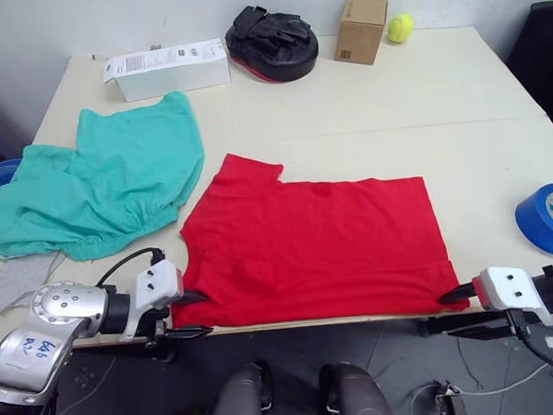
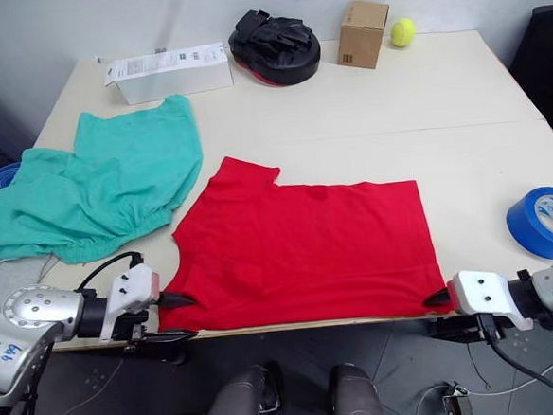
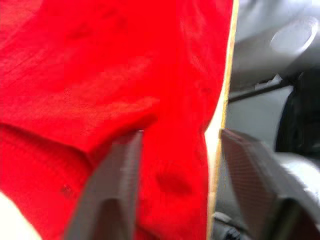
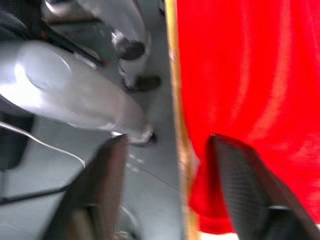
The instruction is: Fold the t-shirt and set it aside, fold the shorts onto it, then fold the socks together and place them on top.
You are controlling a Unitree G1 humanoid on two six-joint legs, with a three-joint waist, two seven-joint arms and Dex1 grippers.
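The bright red cotton t-shirt (image 1: 313, 248) lies flat along the tabletop's (image 1: 420, 93) near edge, between both hands. The left hand (image 1: 187, 314) and right hand (image 1: 451, 296) are spread, each straddling that edge at a bottom corner of the shirt.

R gripper (image 4: 167, 187) open, fingers either side of table edge (image 4: 176, 100); one finger (image 4: 245, 190) over red shirt (image 4: 250, 75) corner.

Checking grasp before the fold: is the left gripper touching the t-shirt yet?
Touching. In the left wrist view the left gripper is open astride the table edge, and one finger lies on the t-shirt.
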